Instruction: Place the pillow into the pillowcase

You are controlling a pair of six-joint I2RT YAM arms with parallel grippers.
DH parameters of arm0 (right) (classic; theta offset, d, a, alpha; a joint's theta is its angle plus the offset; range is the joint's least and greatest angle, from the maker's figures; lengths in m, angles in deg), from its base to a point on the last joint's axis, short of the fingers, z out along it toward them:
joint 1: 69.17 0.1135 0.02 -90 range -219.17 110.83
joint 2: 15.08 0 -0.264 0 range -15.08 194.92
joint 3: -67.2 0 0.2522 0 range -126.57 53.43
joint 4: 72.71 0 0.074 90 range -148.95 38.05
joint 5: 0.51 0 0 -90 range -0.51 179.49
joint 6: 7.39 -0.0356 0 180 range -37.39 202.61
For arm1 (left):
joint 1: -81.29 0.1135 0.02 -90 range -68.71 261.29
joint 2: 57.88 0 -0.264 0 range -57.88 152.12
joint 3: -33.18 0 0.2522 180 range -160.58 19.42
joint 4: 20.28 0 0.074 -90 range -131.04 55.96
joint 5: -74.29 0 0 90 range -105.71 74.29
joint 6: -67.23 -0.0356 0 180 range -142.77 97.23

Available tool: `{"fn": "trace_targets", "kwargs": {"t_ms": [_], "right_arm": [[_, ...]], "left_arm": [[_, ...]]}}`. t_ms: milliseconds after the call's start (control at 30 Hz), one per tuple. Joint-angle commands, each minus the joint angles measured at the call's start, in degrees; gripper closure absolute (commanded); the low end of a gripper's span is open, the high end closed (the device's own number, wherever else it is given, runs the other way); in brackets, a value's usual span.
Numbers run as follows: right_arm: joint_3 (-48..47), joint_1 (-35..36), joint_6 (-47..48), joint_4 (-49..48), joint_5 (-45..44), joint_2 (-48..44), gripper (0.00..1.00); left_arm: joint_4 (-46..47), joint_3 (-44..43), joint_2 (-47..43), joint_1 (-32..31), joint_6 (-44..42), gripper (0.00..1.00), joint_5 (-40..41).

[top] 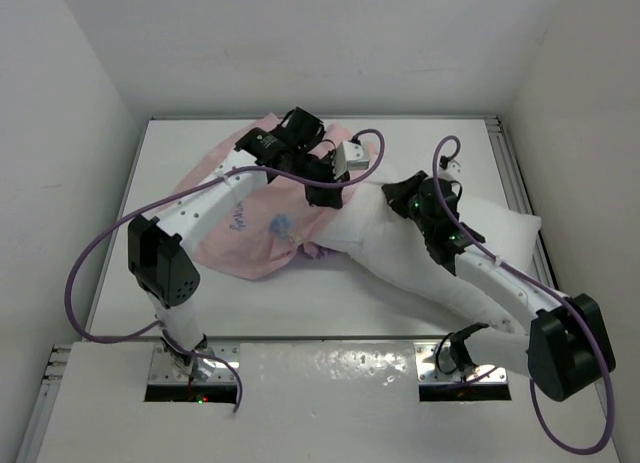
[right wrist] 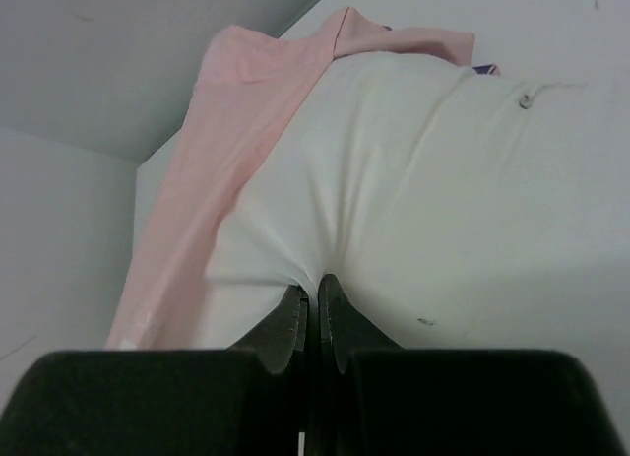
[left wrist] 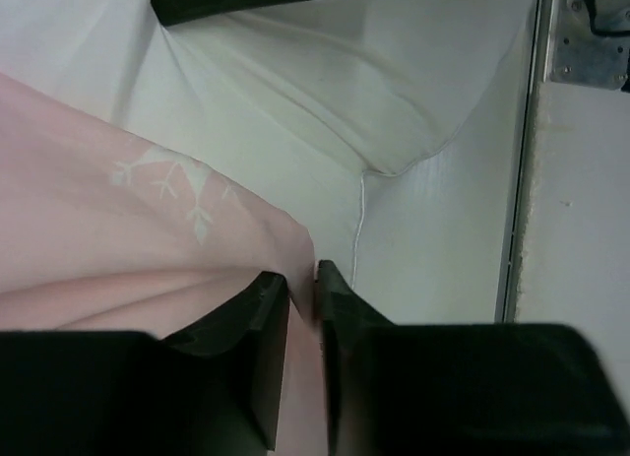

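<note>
Counting one pillow (top: 375, 238) and one pillowcase (top: 240, 233); lay lengthwise left-to-right, left end at pillowcase; pinched pillow with right gripper (right wrist: 313, 287), pillowcase with left gripper (left wrist: 302, 281).

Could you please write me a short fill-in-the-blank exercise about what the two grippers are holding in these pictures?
1. The left gripper is shut on the edge of the ____.
2. The right gripper pinches the white ____.
3. The pink fabric near the left gripper bears a faint ____ print.

Missing words: pillowcase; pillow; snowflake.
</note>
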Motion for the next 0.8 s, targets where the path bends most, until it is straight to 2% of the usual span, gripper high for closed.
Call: {"fn": "trace_targets", "kwargs": {"t_ms": [0,33,67,133,200,267,333,367,400,433,500,567,600,667,767], "right_arm": [[0.08,1.60,-2.30,-5.93,-3.74,0.39,1.00],[0.17,1.95,-0.30,-5.58,-1.98,0.74,1.00],[-0.35,1.95,1.11,-2.80,1.95,1.53,0.82],[-3.41,1.78,6.45,2.57,4.96,2.06,0.46],[-6.67,1.25,10.08,14.24,5.42,2.15,0.13],[-11.86,-0.67,16.22,23.63,4.54,2.33,0.07],[-15.73,-3.83,21.15,26.49,5.41,2.68,0.10],[-16.96,-5.24,23.08,26.59,7.50,2.85,0.20],[-18.10,-7.86,24.84,26.24,13.96,4.16,0.33],[-21.94,-8.93,27.82,26.41,16.20,5.30,0.54],[-26.79,-10.70,29.24,29.65,19.73,11.01,0.60],[-34.79,-12.80,31.62,33.24,21.84,15.84,0.35],[-39.42,-13.59,33.54,33.96,24.20,20.91,0.15],[-43.40,-14.13,35.74,35.37,26.59,25.86,0.04],[-50.35,-14.65,40.58,38.27,30.46,36.14,0.01]], "left_arm": [[-1.98,1.11,-0.31,-0.36,-1.04,0.81,-1.01],[-3.03,1.03,0.13,-0.36,-0.95,0.70,-0.22],[-3.22,0.85,0.22,-0.01,-0.25,0.52,2.23],[-2.78,0.06,0.22,0.43,1.33,0.37,5.14],[-0.43,-2.05,-0.13,1.23,4.30,0.24,7.17],[3.44,-2.06,-1.18,2.01,7.12,0.19,11.64],[10.56,-1.00,-1.63,1.76,11.00,0.16,17.94],[12.67,-1.00,-1.19,1.41,11.70,0.15,20.25],[15.47,-1.61,-0.49,1.14,13.27,0.14,22.10],[16.11,-2.57,1.69,0.70,13.99,0.14,25.42],[17.08,-6.96,5.04,0.70,16.97,0.15,28.25],[16.56,-10.65,10.48,0.87,19.17,0.16,30.73],[16.12,-13.28,13.46,0.96,19.87,0.16,31.34],[16.38,-15.14,15.68,1.05,20.84,0.16,30.82],[17.87,-16.02,18.67,1.05,21.81,0.18,29.15]]}}
